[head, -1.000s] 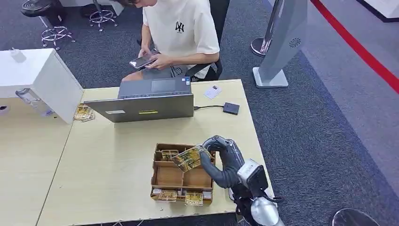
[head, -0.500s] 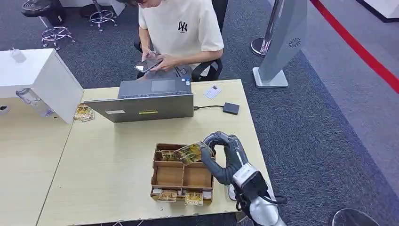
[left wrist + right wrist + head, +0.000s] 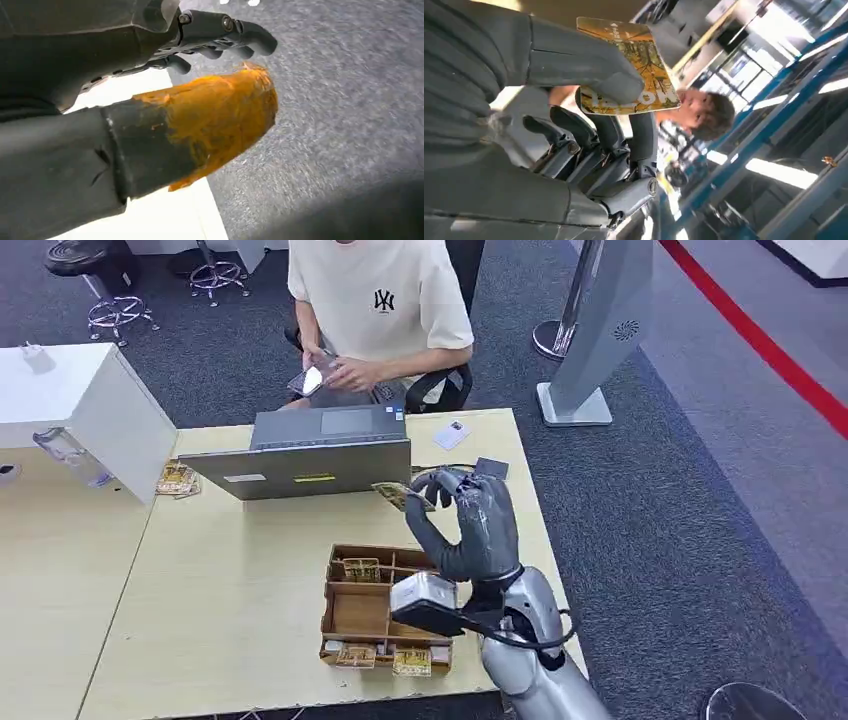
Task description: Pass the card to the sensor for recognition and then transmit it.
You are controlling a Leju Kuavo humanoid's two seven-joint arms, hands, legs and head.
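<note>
right hand (image 3: 462,525) pinches card (image 3: 403,496) between thumb and fingers, raised over desk (image 3: 230,580) | sensor (image 3: 491,470) lies just beyond hand, away from robot | card's long axis roughly level | left hand (image 3: 150,100): cannot tell its state

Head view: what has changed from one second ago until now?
The right hand lifted the yellow card from above the cardboard box and carried it up and forward, toward the black sensor. It keeps pinching the card. Box, laptop and sensor stayed in place.
</note>
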